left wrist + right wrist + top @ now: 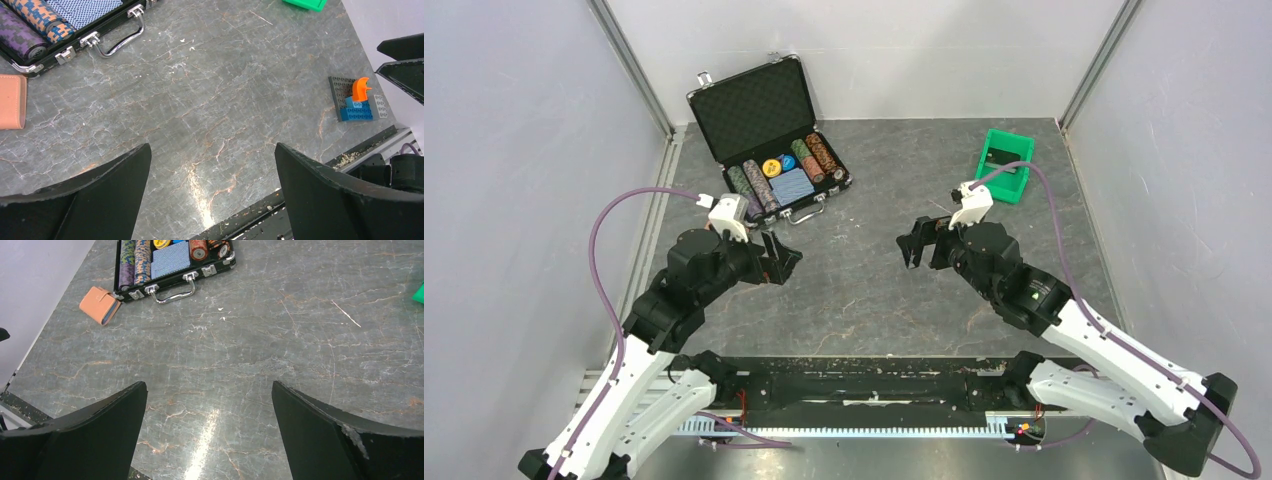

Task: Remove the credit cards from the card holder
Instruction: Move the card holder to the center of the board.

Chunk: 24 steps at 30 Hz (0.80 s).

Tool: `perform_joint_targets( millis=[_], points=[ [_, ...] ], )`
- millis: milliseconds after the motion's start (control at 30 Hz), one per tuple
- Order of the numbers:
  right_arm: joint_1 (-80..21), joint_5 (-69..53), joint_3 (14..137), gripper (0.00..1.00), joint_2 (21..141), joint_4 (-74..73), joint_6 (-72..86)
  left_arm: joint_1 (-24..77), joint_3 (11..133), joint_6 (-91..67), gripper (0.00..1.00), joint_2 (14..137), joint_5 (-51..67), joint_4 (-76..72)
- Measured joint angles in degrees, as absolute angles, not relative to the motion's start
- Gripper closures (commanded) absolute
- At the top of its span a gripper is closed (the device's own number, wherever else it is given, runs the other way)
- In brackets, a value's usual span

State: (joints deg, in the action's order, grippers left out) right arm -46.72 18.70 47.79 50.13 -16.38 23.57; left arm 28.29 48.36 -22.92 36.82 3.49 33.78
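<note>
The card holder (100,304) is a flat brown wallet lying folded shut on the table, just left of the black case's front corner. It also shows at the left edge of the left wrist view (11,101). In the top view my left arm hides it. No credit cards are in view. My left gripper (779,258) hovers open over bare table, right of the holder, with nothing between its fingers (212,147). My right gripper (916,243) faces it from the right, also open and empty (209,385).
An open black hard case (769,140) with poker chips stands at the back left, its metal handle (172,290) toward me. A green bin (1005,163) sits at the back right. A small toy-brick build (357,100) lies near the front rail.
</note>
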Motion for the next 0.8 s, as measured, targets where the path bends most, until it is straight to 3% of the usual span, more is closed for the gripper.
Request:
perform_joint_targets(
  millis=[300,633,800],
  points=[
    [-46.7,18.5,47.7,0.02,48.5,-15.9,23.6,28.3,48.4,-23.6,0.0,36.9,-0.3,33.9],
    [-46.7,15.4,42.4,0.02,43.4,-10.5,22.9,27.8,53.8,-29.7,0.04,46.6,-23.0,40.5],
    [-46.7,12.7,39.2,0.01,39.0,-6.6,20.7,23.0,55.8,-34.1,0.07,54.4,-27.9,41.0]
  ],
)
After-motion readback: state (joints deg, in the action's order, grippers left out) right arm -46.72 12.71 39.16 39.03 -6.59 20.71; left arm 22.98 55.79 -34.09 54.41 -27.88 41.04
